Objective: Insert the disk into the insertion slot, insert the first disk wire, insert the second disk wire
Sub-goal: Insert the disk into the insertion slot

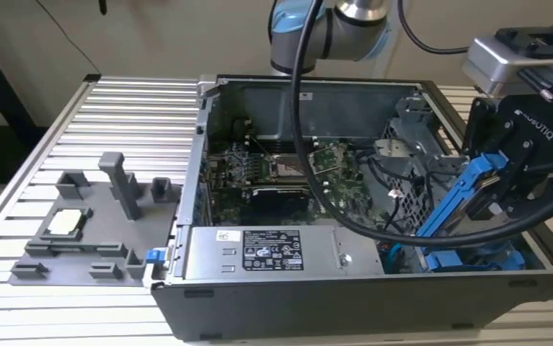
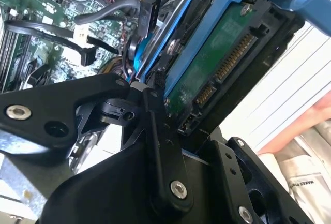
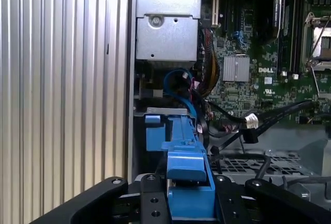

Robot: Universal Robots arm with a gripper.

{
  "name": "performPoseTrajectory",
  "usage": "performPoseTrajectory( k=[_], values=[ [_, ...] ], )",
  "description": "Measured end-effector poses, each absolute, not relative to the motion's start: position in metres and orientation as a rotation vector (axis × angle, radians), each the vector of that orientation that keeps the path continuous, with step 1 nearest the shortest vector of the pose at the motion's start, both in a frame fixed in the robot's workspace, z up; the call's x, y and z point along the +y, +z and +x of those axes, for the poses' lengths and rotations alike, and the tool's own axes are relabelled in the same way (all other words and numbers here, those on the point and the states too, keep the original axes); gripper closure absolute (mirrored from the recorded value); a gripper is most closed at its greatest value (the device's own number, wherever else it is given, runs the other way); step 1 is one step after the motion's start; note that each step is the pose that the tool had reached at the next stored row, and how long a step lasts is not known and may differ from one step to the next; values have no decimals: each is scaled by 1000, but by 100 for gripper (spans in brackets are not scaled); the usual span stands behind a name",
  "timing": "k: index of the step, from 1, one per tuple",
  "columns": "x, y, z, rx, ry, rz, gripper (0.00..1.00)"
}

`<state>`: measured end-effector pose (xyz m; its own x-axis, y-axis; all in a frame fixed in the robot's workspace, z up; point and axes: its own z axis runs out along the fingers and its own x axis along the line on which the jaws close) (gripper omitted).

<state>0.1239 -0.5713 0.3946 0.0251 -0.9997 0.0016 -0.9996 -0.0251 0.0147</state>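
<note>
My gripper (image 1: 509, 180) is shut on the disk (image 1: 457, 200), a drive in a bright blue carrier. It hangs upright over the near corner of the open computer case, at the exterior view's right. Below it sits the insertion slot (image 1: 474, 258) with blue rails. In the second wrist view the disk (image 2: 222, 63) shows its green board and connector edge between the black fingers (image 2: 155, 125). The first wrist view looks along the carrier (image 3: 183, 167) toward the slot (image 3: 158, 123). Loose black wires with connectors (image 3: 251, 122) lie over the motherboard beside the bay.
A grey power supply (image 1: 257, 252) fills the case's near side, with the motherboard (image 1: 276, 166) behind it. A grey fixture tray (image 1: 94, 238) with posts stands on the ribbed table at the exterior view's left. A perforated bracket (image 3: 243, 164) lies next to the slot.
</note>
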Motion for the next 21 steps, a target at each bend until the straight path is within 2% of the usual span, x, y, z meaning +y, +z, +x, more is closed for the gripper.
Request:
performPoseTrajectory(
  k=[7,8,9,11,12,19,20,21],
  values=[
    [-571,386,127,-2183,-11,2241,67],
    [-571,386,127,-2183,-11,2241,66],
    [-571,386,127,-2182,-11,2241,60],
    [-571,386,127,-2183,-11,2241,60],
    [-571,387,127,-2183,-11,2240,53],
    [-571,389,127,-2182,-11,2240,51],
    [-571,389,127,-2182,-11,2240,45],
    [-571,389,127,-2182,-11,2240,48]
  ],
)
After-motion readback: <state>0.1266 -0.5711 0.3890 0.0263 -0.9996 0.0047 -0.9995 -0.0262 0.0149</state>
